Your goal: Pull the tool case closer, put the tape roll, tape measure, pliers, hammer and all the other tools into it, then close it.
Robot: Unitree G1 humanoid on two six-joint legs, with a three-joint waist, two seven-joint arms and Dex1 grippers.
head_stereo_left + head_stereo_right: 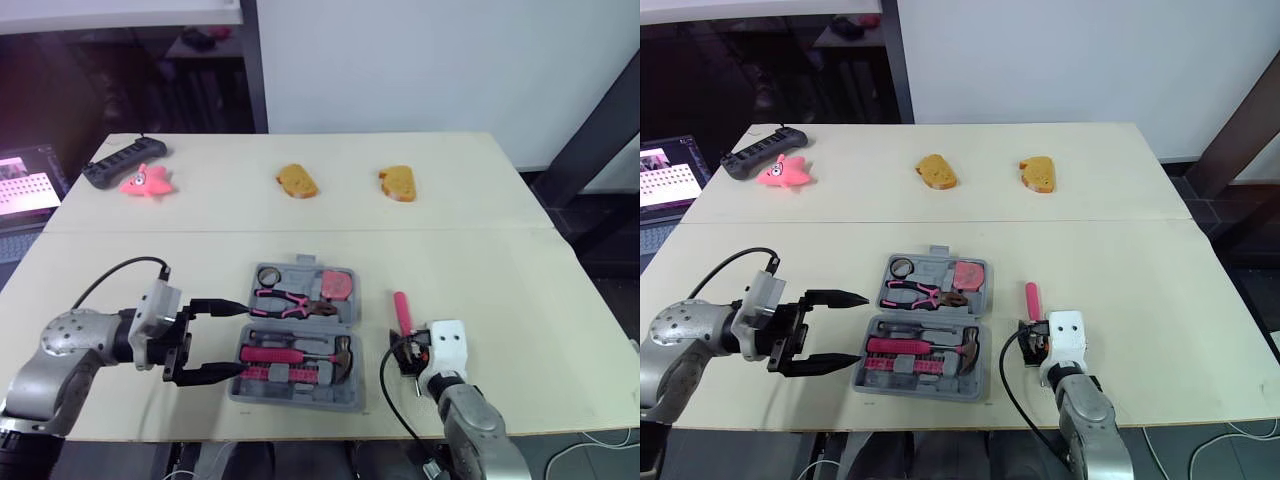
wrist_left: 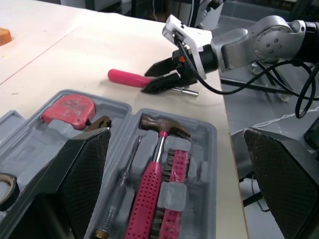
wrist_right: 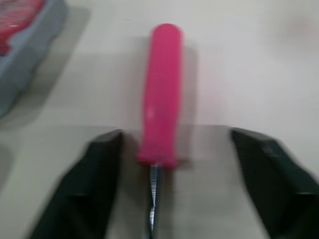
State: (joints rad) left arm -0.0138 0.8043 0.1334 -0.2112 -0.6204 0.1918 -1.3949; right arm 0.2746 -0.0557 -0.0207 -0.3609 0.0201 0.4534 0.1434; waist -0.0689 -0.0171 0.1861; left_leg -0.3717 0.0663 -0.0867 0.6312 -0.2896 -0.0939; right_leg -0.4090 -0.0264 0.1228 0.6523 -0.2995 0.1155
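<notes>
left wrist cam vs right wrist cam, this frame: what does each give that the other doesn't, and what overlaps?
Left wrist, not right wrist: the contents of the open tool case, namely the hammer, tape measure, the tip of the pliers and the edge of the tape roll, framed by the wide-open left gripper. It also shows the right gripper from outside, at the screwdriver.
Right wrist, not left wrist: the look along the right gripper's open fingers, one on each side of where the handle meets the shaft.
Both: the pink screwdriver lying on the table beside the case.
</notes>
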